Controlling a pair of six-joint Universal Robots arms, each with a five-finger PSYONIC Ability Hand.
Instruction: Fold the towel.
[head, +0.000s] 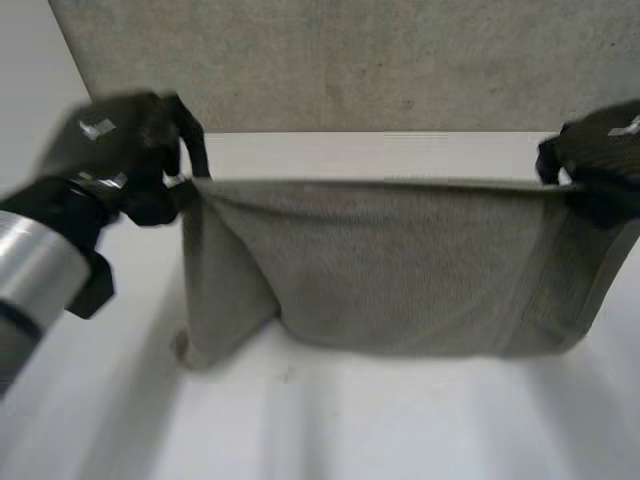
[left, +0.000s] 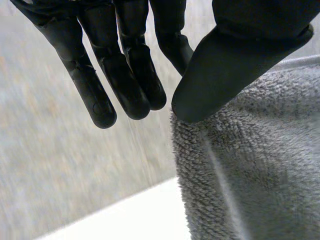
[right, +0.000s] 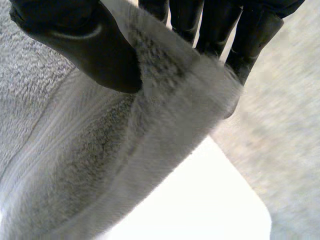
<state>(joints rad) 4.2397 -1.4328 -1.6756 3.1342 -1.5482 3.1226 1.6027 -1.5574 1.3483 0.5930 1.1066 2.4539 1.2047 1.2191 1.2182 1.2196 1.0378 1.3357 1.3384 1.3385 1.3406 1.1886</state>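
The fold is in hand and, as I judge it, not finished: the towel (head: 400, 270) is lifted, not laid flat in a neat fold. At the left, the left hand (head: 130, 150) holds the upper left corner above the surface (head: 400, 420). In its wrist view the thumb (left: 225, 65) presses on the very corner of the cloth and clamps it, it seems against one finger behind. The other fingers (left: 125, 80) hang straight and free beside the towel and do not touch it. From this corner the upper edge runs taut and nearly level across to the right hand (head: 600, 165), which holds the upper right corner. There the thumb is on one side of the cloth and the fingers (right: 250, 35) are on the other side, so the corner is clamped between them.

The towel is grey-brown terry, thick and soft. It hangs like a curtain between the two hands, and its lower part hangs free above the surface. At the lower left a loose flap sags down and bunches. Whether the towel is already doubled I cannot tell. What is left, I think, is to bring the held edge over onto the opposite edge, lay it flat, straighten the bunched left side, and let go.
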